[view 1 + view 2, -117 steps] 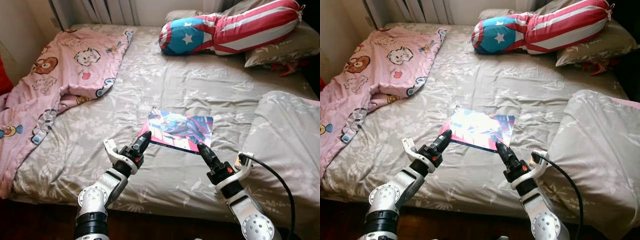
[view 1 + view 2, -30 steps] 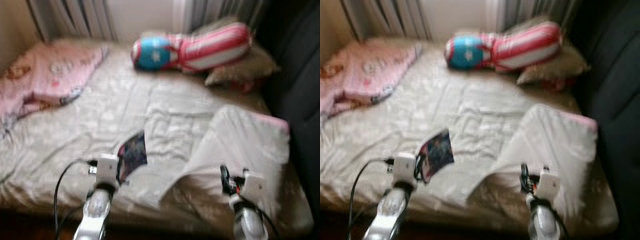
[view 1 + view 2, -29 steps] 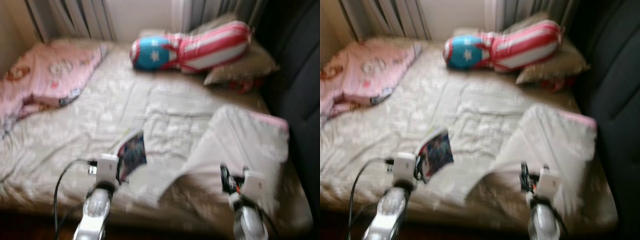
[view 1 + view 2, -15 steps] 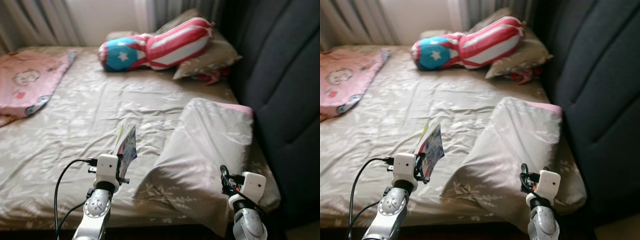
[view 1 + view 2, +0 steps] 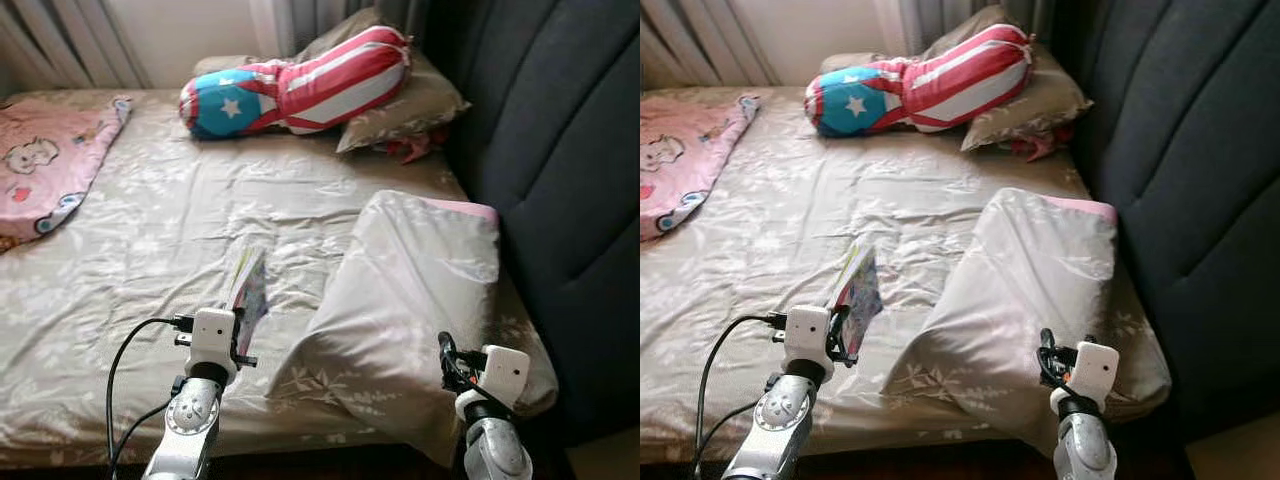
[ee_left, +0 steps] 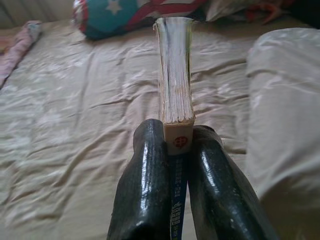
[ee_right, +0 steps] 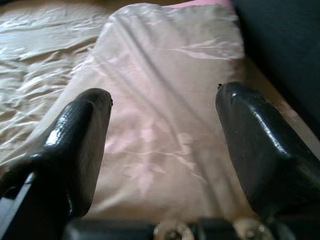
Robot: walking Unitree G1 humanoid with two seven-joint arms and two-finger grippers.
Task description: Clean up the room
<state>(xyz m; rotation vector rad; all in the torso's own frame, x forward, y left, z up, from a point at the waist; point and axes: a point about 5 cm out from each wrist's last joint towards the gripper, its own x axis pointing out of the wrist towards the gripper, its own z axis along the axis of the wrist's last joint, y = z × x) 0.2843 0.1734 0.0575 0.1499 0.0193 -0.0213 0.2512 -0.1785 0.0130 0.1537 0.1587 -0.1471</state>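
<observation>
The left gripper point(image 6: 176, 150) is closed on a thin book point(image 6: 174, 75). In the left wrist view the two black fingers point(image 6: 145, 180) press both sides of the book near its spine end, and the page edges point away from the camera. In the head views the book point(image 5: 248, 290) stands on its edge, lifted above the grey flowered sheet point(image 5: 150, 240), at about 7 o'clock in the picture, just in front of the left wrist.

The right gripper point(image 7: 160, 140) is open. Its two fingers point(image 7: 80, 145) stand wide apart and hold nothing. Between them one sees the folded grey duvet point(image 7: 165, 90), which has a pink underside at its far edge. In the left eye view this duvet point(image 5: 420, 280) lies at about 4 o'clock, near the dark padded headboard point(image 5: 560, 150), and the right wrist sits at its near corner.

At 12 o'clock a long cushion with red and white stripes and a blue end with a star point(image 5: 290, 85) leans on a grey pillow point(image 5: 405, 105). At 10 o'clock a pink cartoon blanket point(image 5: 45, 165) lies on the bed. Curtains point(image 5: 60, 40) hang behind it.
</observation>
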